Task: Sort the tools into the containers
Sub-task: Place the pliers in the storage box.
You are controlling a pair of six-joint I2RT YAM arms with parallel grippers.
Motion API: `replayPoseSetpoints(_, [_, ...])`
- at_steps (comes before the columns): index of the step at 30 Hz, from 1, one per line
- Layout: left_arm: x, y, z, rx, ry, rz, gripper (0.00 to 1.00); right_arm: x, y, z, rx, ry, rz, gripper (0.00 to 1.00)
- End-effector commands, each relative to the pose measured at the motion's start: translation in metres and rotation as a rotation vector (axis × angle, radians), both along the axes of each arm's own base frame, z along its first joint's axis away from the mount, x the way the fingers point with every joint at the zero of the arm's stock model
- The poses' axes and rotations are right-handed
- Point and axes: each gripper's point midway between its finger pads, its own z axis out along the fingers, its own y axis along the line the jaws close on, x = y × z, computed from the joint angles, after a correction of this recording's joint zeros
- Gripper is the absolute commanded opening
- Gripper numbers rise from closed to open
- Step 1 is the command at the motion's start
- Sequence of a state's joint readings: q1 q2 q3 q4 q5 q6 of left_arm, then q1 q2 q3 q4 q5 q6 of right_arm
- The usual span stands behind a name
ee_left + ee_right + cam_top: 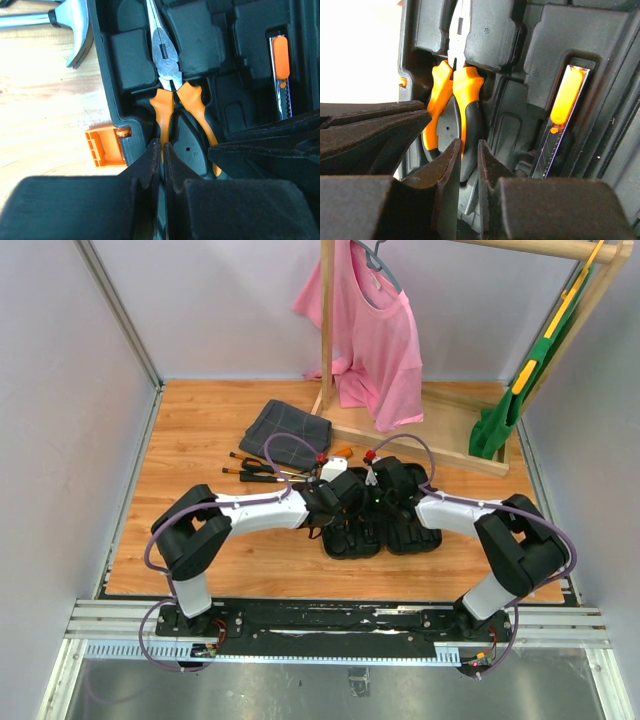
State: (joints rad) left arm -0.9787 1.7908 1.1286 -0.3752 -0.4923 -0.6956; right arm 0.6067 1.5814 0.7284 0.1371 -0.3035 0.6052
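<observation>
The black tool case (410, 538) lies open on the wooden table, and both grippers are low over it. Pliers (167, 65) with orange-and-black handles rest in a moulded slot of the case (200, 40). My left gripper (161, 147) is shut, its tips right over the pliers' left handle. My right gripper (468, 145) is closed narrowly around the other handle of the pliers (455, 90). A steel-headed hammer (75, 30) lies on the wood just outside the case. Several slim screwdrivers (255, 470) lie left of the case.
An orange-ended blade tool (565, 100) sits in a slot on the case's right side. The orange clasp (102, 146) sticks out from the case's edge. A dark grey checked cloth (285, 430) lies behind the screwdrivers. A wooden rack with a pink shirt (375, 330) stands at the back.
</observation>
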Motion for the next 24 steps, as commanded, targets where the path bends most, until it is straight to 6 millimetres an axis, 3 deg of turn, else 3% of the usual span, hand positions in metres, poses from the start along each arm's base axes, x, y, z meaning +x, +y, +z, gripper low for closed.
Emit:
replayPoseSetpoints(1, [-0.027, 0.022, -0.007, 0.069, 0.094, -0.05, 0.07, -0.031, -0.014, -0.017, -0.09, 0.071, 0.039, 0.08])
replayPoseSetpoints(6, [-0.02, 0.012, 0.031, -0.01, 0.023, -0.079, 0.19, -0.027, -0.016, -0.009, -0.105, 0.054, 0.021, 0.08])
replayPoseSetpoints(9, [-0.02, 0.011, 0.049, -0.049, -0.007, -0.083, 0.3, -0.03, -0.018, -0.016, -0.122, 0.068, 0.013, 0.08])
replayPoseSetpoints(12, [-0.02, 0.015, 0.062, -0.078, -0.035, -0.069, 0.34, -0.036, -0.019, -0.022, -0.135, 0.087, -0.003, 0.08])
replayPoseSetpoints(19, [-0.012, 0.045, 0.084, -0.111, -0.105, 0.018, 0.39, -0.05, -0.012, -0.024, -0.134, 0.1, -0.089, 0.08])
replayPoseSetpoints(24, [-0.004, 0.074, 0.088, -0.142, -0.111, 0.077, 0.4, -0.058, 0.005, -0.022, -0.117, 0.096, -0.127, 0.08])
